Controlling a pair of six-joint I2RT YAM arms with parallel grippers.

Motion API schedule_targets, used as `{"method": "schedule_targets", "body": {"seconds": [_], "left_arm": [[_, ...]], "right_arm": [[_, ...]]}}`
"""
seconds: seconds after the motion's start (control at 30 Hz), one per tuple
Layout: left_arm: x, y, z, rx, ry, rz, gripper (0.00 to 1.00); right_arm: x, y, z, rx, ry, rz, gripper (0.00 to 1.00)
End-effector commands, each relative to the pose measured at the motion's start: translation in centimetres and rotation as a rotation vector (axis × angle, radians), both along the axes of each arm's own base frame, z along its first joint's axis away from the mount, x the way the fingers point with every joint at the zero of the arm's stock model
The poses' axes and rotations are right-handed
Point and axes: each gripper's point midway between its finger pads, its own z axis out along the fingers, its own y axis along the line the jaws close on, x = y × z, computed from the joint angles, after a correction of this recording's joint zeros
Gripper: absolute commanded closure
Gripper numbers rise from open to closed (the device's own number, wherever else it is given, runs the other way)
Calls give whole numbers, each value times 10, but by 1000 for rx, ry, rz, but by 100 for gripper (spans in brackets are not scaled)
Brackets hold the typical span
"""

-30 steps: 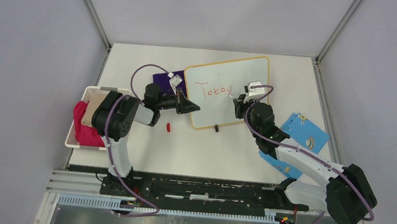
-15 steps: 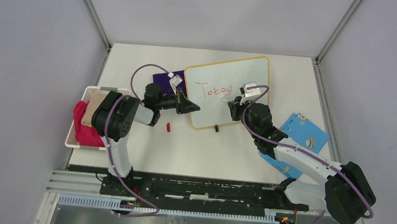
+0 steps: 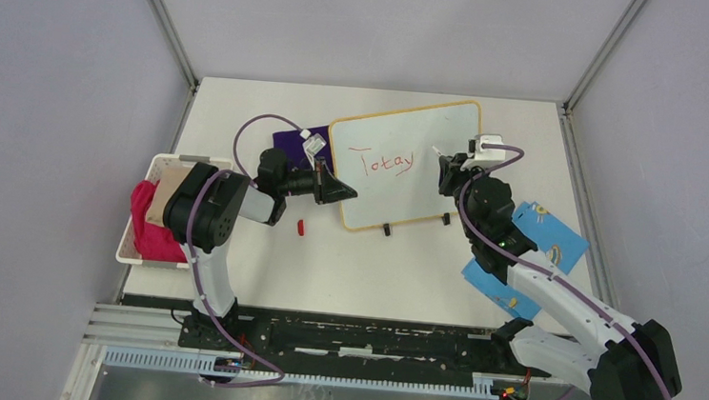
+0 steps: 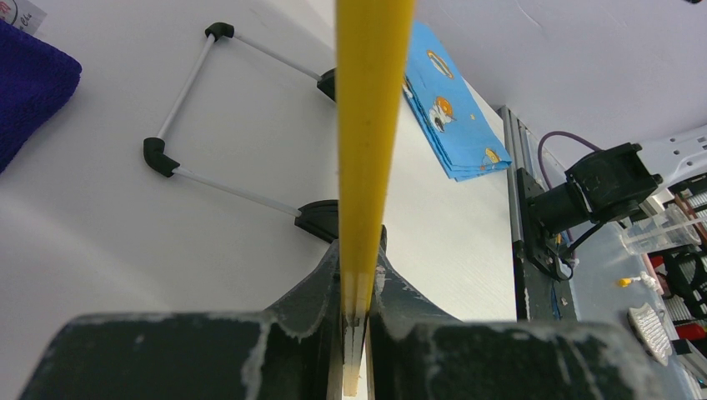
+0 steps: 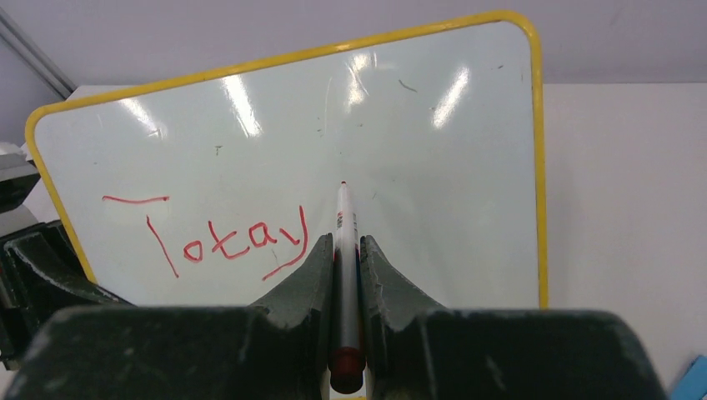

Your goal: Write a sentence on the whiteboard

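The whiteboard (image 3: 407, 193) stands tilted on the table, its yellow frame (image 4: 371, 125) seen edge-on in the left wrist view. My left gripper (image 3: 344, 192) is shut on the board's left edge (image 4: 358, 250). Red writing, the start of the sentence (image 3: 387, 162), reads "Totay" (image 5: 221, 237) on the board's face (image 5: 433, 142). My right gripper (image 3: 442, 164) is shut on a red marker (image 5: 342, 225), held between its fingertips (image 5: 340, 246). The marker's tip points at bare board just right of the last letter; contact cannot be told.
A white basket (image 3: 133, 240) with pink cloth sits at the left table edge. A purple cloth (image 3: 290, 141) lies behind the left gripper. A small red cap (image 3: 301, 226) lies in front of the board. A blue patterned sheet (image 3: 544, 236) lies under the right arm.
My right gripper has moved right and back with the marker, away from the end of the word. The left gripper and the board have stayed put.
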Motion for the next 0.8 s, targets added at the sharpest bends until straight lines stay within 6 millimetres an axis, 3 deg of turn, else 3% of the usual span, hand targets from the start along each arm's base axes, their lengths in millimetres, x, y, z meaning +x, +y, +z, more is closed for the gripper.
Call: {"method": "schedule_targets", "body": {"seconds": [0.0, 0.33, 0.77], "left_arm": [[8, 1, -11, 40, 14, 43, 98], [8, 1, -12, 44, 17, 45, 98], [9, 1, -15, 51, 22, 44, 98]], "right_arm": [[15, -1, 41, 38, -79, -29, 100], [30, 17, 51, 45, -82, 11, 100], [37, 19, 33, 21, -39, 1, 100]]}}
